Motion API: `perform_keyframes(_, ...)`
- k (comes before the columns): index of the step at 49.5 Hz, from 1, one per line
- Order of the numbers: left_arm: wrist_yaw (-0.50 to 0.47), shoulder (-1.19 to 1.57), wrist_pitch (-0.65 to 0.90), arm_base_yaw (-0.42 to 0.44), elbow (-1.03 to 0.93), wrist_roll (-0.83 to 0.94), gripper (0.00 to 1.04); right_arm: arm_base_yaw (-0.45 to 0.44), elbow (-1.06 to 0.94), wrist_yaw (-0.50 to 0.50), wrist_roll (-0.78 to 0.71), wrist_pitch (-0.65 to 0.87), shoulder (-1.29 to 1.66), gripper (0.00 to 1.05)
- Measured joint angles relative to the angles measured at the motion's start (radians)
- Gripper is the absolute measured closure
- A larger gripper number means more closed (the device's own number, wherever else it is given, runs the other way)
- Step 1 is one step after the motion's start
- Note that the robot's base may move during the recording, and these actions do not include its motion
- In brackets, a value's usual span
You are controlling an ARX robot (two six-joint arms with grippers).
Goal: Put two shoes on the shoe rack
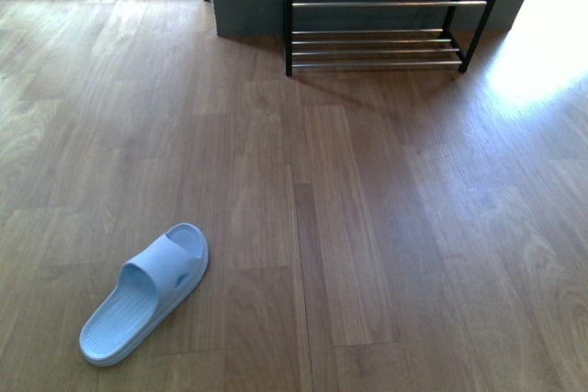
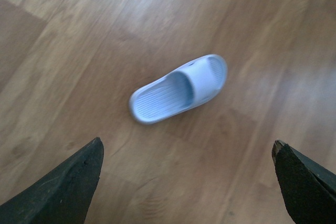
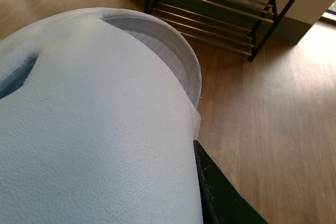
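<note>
Your left pincer (image 2: pixel 186 145) hangs over the wooden floor (image 1: pixel 367 227) with its black fingers (image 2: pixel 63 187) spread wide apart and nothing between them; below it, well clear of both tips, a pale-blue slide (image 2: pixel 178 88) lies sole down. In the front view you see that same slide (image 1: pixel 147 291) low on your left, alone on the boards and far from the shoe rack (image 1: pixel 381 4), which stands against the far wall with its chrome rods bare. Your right pincer (image 3: pixel 186 148) is clamped on the second slide (image 3: pixel 94 129); this shoe is off the floor and fills most of the right wrist view, with one dark finger (image 3: pixel 220 192) pressed to its edge and the other hidden behind it; the shoe rack (image 3: pixel 220 6) shows beyond it, some way off.
</note>
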Motion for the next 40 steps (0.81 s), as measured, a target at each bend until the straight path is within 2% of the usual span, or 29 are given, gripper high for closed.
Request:
perform_keyframes(6, -0.087, 0.274, 0.013, -0.076, 0.127, 0.109, 0.09, 0.000, 0.000, -0.002, 0.000, 0.000, 0.000, 1.03)
perform_keyframes(15, -0.150, 0.525, 0.043, -0.173, 0.263, 0.242, 0.09, 0.000, 0.000, 0.000, 0.000, 0.000, 0.000, 1.03)
perform_keyframes(29, -0.214, 0.731, 0.067, -0.161, 0.369, 0.430, 0.09, 0.000, 0.000, 0.000, 0.000, 0.000, 0.000, 1.03)
perform_keyframes(40, -0.255, 0.873, 0.078, -0.120, 0.462, 0.591, 0.09, 0.000, 0.000, 0.000, 0.000, 0.000, 0.000, 1.03)
